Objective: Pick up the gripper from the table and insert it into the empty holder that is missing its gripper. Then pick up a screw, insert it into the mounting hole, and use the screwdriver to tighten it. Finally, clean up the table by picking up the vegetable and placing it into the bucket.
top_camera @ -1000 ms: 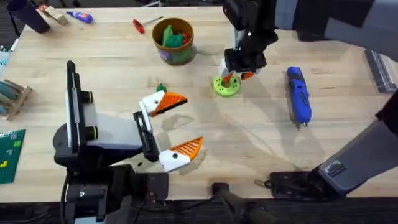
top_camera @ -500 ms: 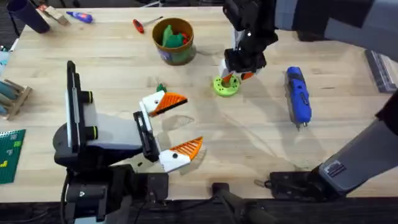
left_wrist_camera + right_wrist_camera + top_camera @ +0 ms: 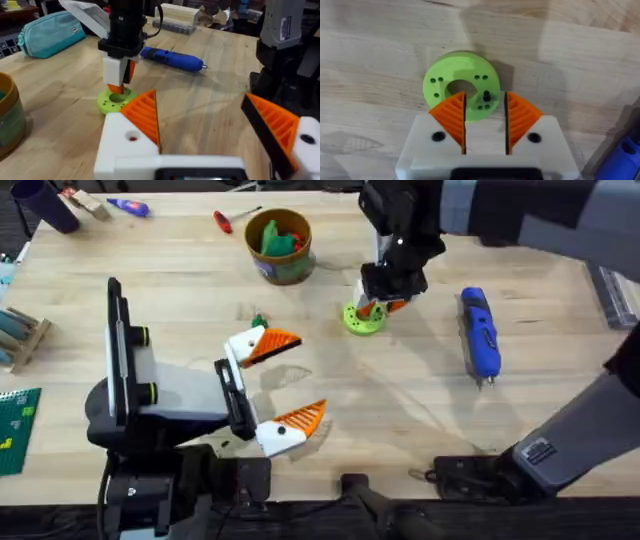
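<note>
Right pincer (image 3: 485,117) hovers over green ring (image 3: 461,85) on tabletop (image 3: 180,260), orange pads slightly parted, holding nothing; small black screw (image 3: 485,95) stands in ring, between tips. Position nearly unchanged over last second: screw pickup apparently pending. Left pincer (image 3: 210,130) wide open, empty. Vegetable (image 3: 275,240) not yet in bucket (image 3: 285,268). Screwdriver (image 3: 479,332) lies beside.

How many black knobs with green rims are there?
2, both on the white-and-grey arm at the left: the farther knob and the nearer knob. Others may be hidden.
</note>
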Controlling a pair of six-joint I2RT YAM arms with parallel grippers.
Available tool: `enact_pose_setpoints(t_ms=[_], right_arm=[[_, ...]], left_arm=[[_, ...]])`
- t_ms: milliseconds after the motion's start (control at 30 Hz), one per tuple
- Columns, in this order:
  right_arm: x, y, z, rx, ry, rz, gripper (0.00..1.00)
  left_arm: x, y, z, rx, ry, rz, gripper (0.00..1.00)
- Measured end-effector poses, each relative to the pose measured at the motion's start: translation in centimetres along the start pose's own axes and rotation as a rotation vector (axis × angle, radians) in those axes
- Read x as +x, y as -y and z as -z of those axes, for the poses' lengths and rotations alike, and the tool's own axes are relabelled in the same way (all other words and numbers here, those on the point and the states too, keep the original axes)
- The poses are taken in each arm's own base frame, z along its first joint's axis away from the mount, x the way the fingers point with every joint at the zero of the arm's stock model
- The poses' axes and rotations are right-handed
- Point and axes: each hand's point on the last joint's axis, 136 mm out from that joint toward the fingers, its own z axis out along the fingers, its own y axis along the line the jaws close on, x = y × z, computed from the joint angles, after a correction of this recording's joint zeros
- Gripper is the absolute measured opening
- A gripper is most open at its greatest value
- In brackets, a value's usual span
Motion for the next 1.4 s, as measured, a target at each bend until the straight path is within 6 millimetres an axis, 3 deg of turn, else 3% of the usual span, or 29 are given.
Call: enact_pose_setpoints(t_ms=[133,200,367,400,933,1400], right_arm=[[-0.26,-0.10,0.00,-0.004,0.010,0.000,0.323],[-0.32,-0.12,-0.01,-0.005,0.013,0.000,0.240],[-0.28,-0.10,-0.01,-0.004,0.011,0.000,0.219],[-0.24,-0.09,-0.01,-0.004,0.010,0.000,0.177],[-0.17,-0.06,-0.01,-0.002,0.007,0.001,0.014],[-0.19,0.02,-0.02,0.002,0.008,0.000,0.006]], left_arm=[[0.00,0.00,0.00,0.000,0.000,0.000,0.985],[0.00,-0.01,0.00,0.000,0.000,0.000,0.985],[0.00,0.00,0.00,0.000,0.000,0.000,0.985],[0.00,-0.01,0.00,0.000,0.000,0.000,0.985],[0.00,0.00,0.00,0.000,0.000,0.000,0.985],[0.00,-0.01,0.00,0.000,0.000,0.000,0.985]])
